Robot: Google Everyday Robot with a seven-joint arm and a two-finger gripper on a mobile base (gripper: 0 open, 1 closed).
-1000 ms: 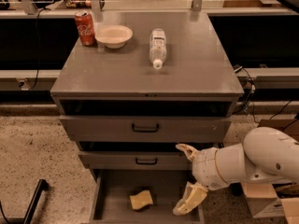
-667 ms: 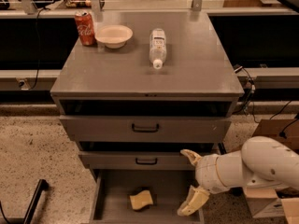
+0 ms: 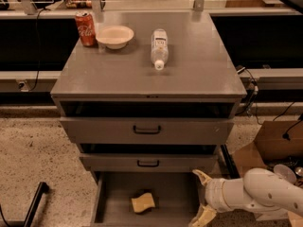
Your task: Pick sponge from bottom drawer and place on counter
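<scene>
Gripper [image 3: 201, 196] spread; seemingly over bottom drawer [image 3: 116, 189]

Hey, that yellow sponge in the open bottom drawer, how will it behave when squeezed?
The sponge looks soft with a pinched outline, so it will probably compress and weigh little. It lies flat on the floor of the bottom drawer, so it likely slides rather than rolls. The gripper hangs open to its right.

Sponge [image 3: 143, 203] in bottom drawer [image 3: 173, 195], gripper [image 3: 198, 197] right of it, can [image 3: 85, 28], bowl [image 3: 115, 36], bottle [image 3: 159, 48] on counter [image 3: 142, 77]
</scene>
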